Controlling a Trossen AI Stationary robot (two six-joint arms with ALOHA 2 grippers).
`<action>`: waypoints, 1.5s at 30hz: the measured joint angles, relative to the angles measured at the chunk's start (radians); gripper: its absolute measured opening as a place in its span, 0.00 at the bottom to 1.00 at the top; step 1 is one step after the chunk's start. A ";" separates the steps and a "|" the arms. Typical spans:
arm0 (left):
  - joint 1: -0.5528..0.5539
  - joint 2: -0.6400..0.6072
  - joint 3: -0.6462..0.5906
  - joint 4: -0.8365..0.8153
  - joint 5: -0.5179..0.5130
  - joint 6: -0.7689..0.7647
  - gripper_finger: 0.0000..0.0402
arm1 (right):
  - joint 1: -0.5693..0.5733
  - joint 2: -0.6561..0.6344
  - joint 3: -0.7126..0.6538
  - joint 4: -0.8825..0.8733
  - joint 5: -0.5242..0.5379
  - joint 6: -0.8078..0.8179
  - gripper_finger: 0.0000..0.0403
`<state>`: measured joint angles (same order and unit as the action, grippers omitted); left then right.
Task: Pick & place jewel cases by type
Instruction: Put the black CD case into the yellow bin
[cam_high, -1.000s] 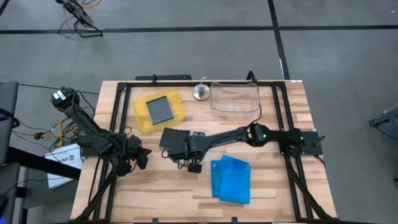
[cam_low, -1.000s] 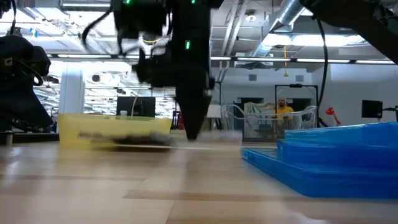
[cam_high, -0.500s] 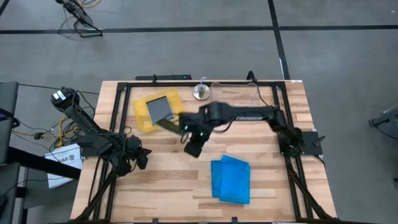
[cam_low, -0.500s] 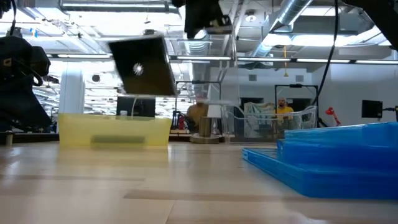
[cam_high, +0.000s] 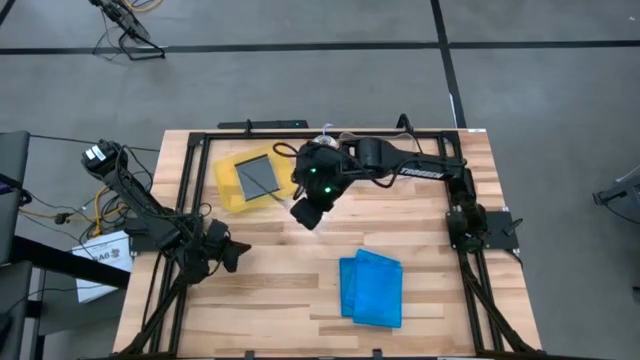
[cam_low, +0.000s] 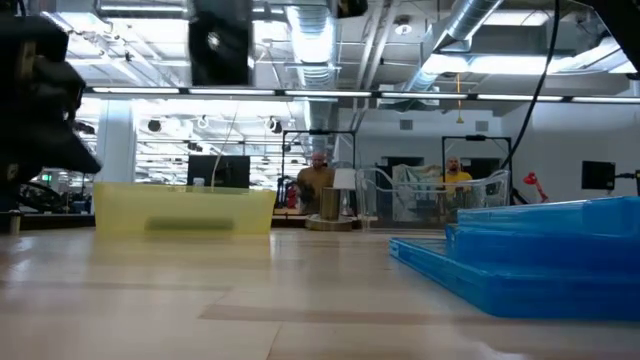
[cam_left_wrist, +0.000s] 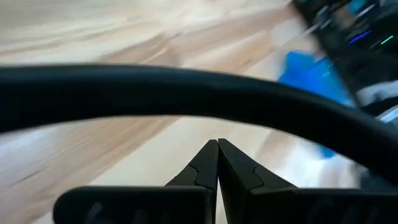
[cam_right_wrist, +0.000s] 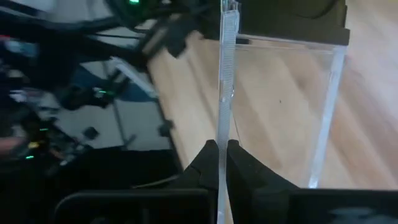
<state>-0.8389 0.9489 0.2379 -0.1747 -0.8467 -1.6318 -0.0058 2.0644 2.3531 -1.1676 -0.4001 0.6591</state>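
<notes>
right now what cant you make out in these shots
- Right gripper: high view, hidden under its own wrist.
- Held clear-grey jewel case: low view, cut off by the top edge.
- Yellow tray: low view, its wall blurs the contents.
- Blue jewel cases: overlapping, count unclear.

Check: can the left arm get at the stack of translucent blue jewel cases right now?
Probably yes. The left end effector sits shut and empty at the table's left, with bare wood between it and the translucent blue jewel cases. The right end effector, shut on a clear-grey jewel case, is up by the yellow tray, out of the way.
</notes>
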 joint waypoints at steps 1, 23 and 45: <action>0.000 0.000 0.000 0.032 -0.024 0.009 0.00 | 0.001 0.000 0.000 0.025 -0.016 0.005 0.00; 0.016 -0.001 0.000 0.476 -0.172 0.339 0.00 | -0.091 -0.248 0.001 0.139 -0.071 -0.257 0.00; 0.578 -0.002 0.049 1.387 0.195 0.996 0.04 | -0.066 -0.359 0.000 -0.193 0.080 -0.903 0.00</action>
<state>-0.2610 0.9464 0.2865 1.2121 -0.6514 -0.6359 -0.0718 1.7054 2.3528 -1.3607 -0.3202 -0.2444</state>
